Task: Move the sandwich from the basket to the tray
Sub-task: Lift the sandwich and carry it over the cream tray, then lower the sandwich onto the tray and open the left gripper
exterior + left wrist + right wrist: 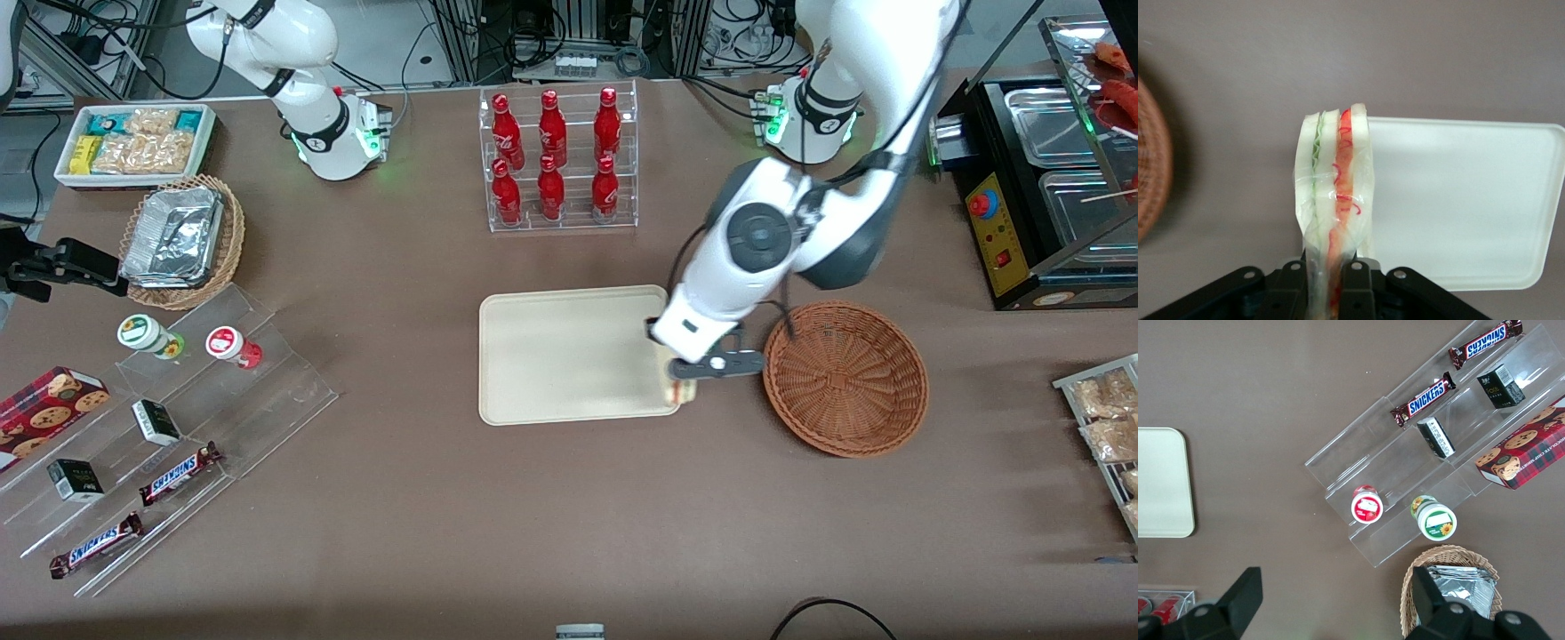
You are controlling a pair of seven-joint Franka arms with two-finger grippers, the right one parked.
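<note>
The wrapped sandwich, white bread with green and red-orange layers, is pinched between my gripper's black fingers. In the front view the gripper hangs over the edge of the cream tray that faces the basket, with a bit of the sandwich showing below it. The reddish-brown wicker basket stands beside the tray toward the working arm's end and holds nothing. In the wrist view the sandwich is above the tray's rim, and the basket's edge shows off to one side.
A clear rack of red bottles stands farther from the front camera than the tray. Toward the parked arm's end are a tan basket with foil containers, a white snack bin and an acrylic shelf of snacks. A black warmer sits at the working arm's end.
</note>
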